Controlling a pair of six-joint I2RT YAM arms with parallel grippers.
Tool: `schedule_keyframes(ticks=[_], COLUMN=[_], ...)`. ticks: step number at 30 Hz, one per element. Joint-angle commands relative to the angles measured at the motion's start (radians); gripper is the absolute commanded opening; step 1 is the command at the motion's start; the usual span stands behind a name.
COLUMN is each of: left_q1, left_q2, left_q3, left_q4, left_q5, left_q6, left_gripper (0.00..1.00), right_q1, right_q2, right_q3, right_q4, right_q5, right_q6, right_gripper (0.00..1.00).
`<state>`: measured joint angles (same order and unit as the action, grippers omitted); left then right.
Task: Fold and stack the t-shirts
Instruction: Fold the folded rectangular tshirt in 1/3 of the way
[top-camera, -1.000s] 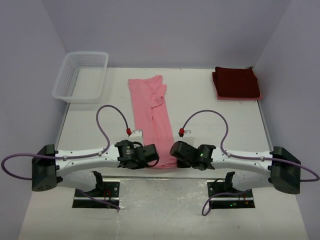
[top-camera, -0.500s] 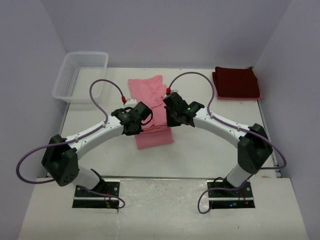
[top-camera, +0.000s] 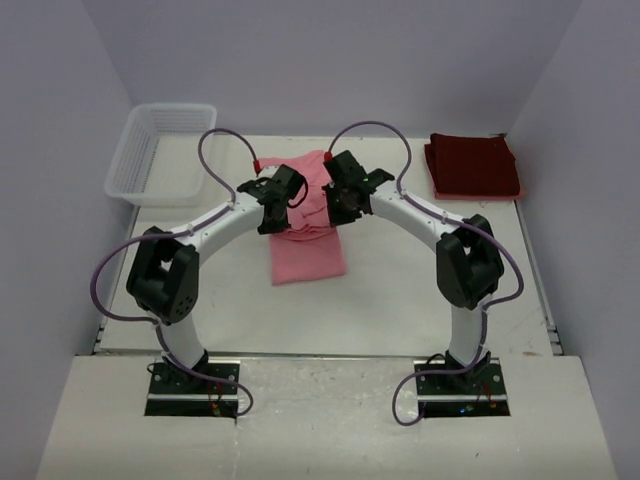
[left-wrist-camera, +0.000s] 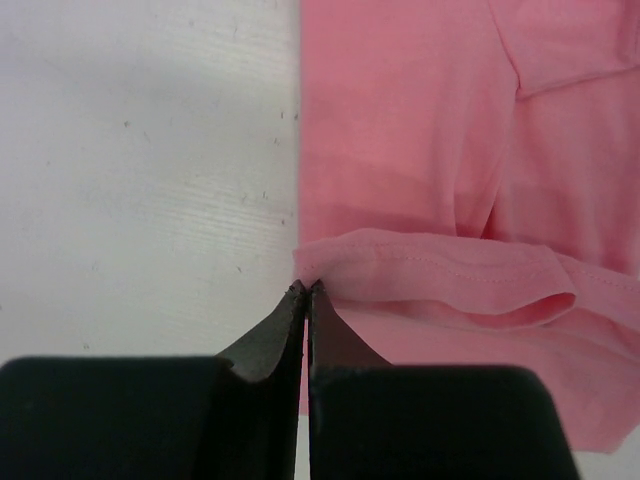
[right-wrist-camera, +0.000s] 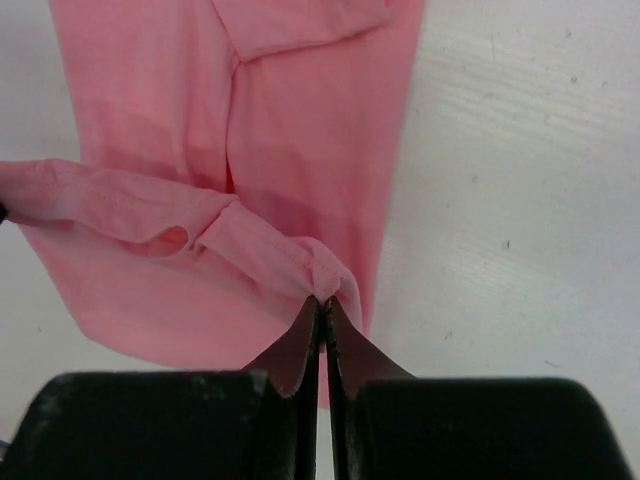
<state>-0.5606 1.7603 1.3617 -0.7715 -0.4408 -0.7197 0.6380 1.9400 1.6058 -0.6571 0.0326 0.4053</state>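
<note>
Roughly halfway, by my reading: the dark maroon t-shirt (top-camera: 472, 163) lies folded into a neat square at the far right corner of the table (top-camera: 420, 290), so that one looks done, while the pink t-shirt (top-camera: 308, 255) is mid-fold in the middle of the table. The pink one shows as a long narrow strip, its sides apparently turned in, and its lower hem (left-wrist-camera: 450, 275) is lifted and doubled over the cloth lying flat beneath it. The left gripper (left-wrist-camera: 306, 290) has its fingers pressed together on the hem's left corner, and the right gripper (right-wrist-camera: 322, 302) is pinched tight on the right corner, with a small bunch of cloth gathered at its tips. From above, both wrists hang over the far half of the strip, near the collar end, and the doubled part lies flat toward the arms' bases. What seems left: lay the hem down evenly across the middle of the strip, release, perhaps fold once more to match the maroon square, then carry the pink bundle across and set it on the maroon one, since the two are well apart. The white basket (top-camera: 130, 185) sits at the far left corner, apart from both shirts
</note>
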Motion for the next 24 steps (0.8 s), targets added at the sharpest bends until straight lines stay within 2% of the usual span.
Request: schedule_keyframes(ticks=[1,7,10,12,13,14,15,16,18,20,21,22,23,24], left_q1=[0.024,0.056,0.071,0.082,0.091,0.103,0.102,0.100,0.100,0.093,0.087,0.081,0.073,0.073], left_q2=[0.039,0.111,0.129,0.136,0.163,0.182,0.203,0.208,0.191,0.150,0.081,0.042,0.000,-0.062], left_q3=[0.062,0.099,0.125,0.180,0.229,0.331,0.368,0.405,0.468,0.464,0.382,0.322,0.178,0.118], left_q4=[0.034,0.038,0.029,0.031,0.017,-0.045,-0.049,-0.048,-0.058,-0.074,-0.048,0.030,0.093,0.157], left_q5=[0.016,0.025,-0.018,-0.088,-0.111,-0.165,-0.195,-0.223,-0.254,-0.225,-0.193,-0.085,0.012,0.101], left_q6=[0.052,0.063,0.051,0.055,0.063,0.057,0.078,0.089,0.106,0.088,0.092,0.095,0.109,0.140], left_gripper=[0.00,0.00,0.00,0.10,0.29,0.37,0.49,0.53,0.61,0.63,0.63,0.62,0.58,0.26], right_q1=[-0.021,-0.044,-0.063,-0.077,-0.095,-0.103,-0.113,-0.118,-0.120,-0.120,-0.118,-0.116,-0.113,-0.110], right_q2=[0.045,0.145,0.206,0.290,0.325,0.394,0.419,0.427,0.370,0.297,0.204,0.148,0.089,-0.018], right_q3=[0.081,0.176,0.262,0.365,0.507,0.587,0.726,0.758,0.729,0.647,0.519,0.429,0.337,0.160], right_q4=[-0.036,-0.049,-0.067,-0.104,-0.152,-0.189,-0.256,-0.269,-0.268,-0.266,-0.247,-0.221,-0.173,-0.076], right_q5=[-0.066,-0.106,-0.097,-0.091,-0.056,-0.036,-0.017,0.031,0.047,0.081,0.085,0.082,0.008,-0.035], right_q6=[-0.048,-0.082,-0.128,-0.158,-0.167,-0.178,-0.180,-0.180,-0.200,-0.180,-0.162,-0.143,-0.123,-0.111], right_gripper=[0.00,0.00,0.04,0.23,0.35,0.50,0.53,0.57,0.69,0.73,0.73,0.72,0.68,0.20])
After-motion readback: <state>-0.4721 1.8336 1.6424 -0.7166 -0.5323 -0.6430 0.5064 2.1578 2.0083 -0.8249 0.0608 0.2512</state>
